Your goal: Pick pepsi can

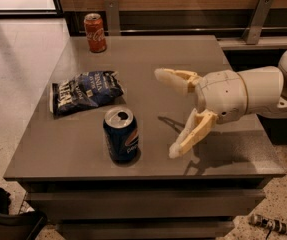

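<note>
- pepsi can (121,135) stands upright near the front edge of the counter (148,54), left of the middle. Its silver top faces up and the round logo is turned to the front right.
- gripper (165,114) hangs over the counter to the right of the pepsi can, near it but not touching. It reaches in from the right on a pale, rounded arm (255,91).
- fingers (194,133) are spread wide and released, with nothing between them. One points to the back left; the other slants down to the front left, its tip well above the counter surface.
- A flat dark blue snack bag (85,91) lies just behind and left of the pepsi can, apart from it.
- A red cola can (95,32) stands upright at the back left of the counter, well apart from the other things.
</note>
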{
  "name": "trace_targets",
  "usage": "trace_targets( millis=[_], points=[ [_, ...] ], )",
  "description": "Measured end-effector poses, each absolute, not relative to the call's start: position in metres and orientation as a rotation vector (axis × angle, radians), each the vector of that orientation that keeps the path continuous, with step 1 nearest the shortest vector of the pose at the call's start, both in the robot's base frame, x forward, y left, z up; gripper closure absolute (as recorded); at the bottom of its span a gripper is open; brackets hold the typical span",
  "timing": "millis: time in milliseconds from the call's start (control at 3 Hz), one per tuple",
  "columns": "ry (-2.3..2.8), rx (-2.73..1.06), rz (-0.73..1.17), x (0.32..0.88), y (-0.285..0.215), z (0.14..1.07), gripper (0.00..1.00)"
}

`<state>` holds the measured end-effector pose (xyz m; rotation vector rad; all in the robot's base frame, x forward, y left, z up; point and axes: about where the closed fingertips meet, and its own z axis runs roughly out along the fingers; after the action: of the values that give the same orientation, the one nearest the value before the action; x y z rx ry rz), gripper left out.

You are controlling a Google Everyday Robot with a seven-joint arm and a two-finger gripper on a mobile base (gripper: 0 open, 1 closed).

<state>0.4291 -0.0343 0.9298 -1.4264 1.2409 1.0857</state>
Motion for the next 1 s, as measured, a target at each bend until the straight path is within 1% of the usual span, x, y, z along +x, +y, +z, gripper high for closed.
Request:
trace_targets(
  millis=[333,667,1000],
  points=[
    [1.301,-1.421,1.052,0.429,-0.03,0.925,0.0],
    [1.406,-1.361,1.011,0.435,-0.017,0.9,0.0],
    [1.402,-1.321,1.045,0.44,-0.003,0.881,0.0]
  ],
)
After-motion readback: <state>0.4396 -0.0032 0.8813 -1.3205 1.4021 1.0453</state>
